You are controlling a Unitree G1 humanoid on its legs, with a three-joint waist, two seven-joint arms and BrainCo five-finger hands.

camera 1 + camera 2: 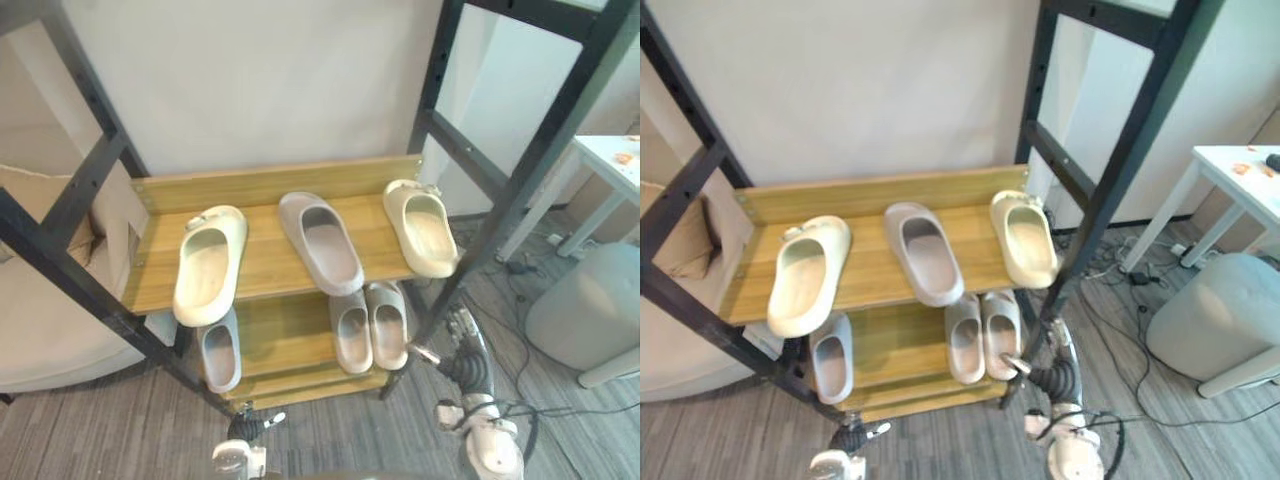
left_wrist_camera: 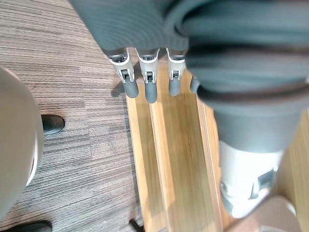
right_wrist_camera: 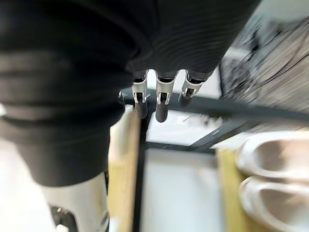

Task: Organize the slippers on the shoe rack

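Observation:
A wooden shoe rack [image 1: 265, 185] stands in a black metal frame. Its upper shelf carries three slippers: a cream one [image 1: 210, 262] at the left, overhanging the front edge, a grey one [image 1: 320, 240] in the middle, and a cream one [image 1: 421, 228] at the right. On the lower shelf [image 2: 169, 159] lie a single grey slipper [image 1: 220, 350] at the left and a pale pair [image 1: 370, 325] side by side. My left hand [image 1: 248, 440] hangs low before the rack, open and empty. My right hand [image 1: 462, 362] is by the right front post, fingers [image 3: 161, 104] relaxed, holding nothing.
Black slanted frame posts [image 1: 520, 190] flank the rack. A beige sofa [image 1: 40, 330] sits at the left. At the right are a grey round pouf [image 1: 585, 310], a white table [image 1: 615, 160] and cables on the carpet [image 1: 520, 300].

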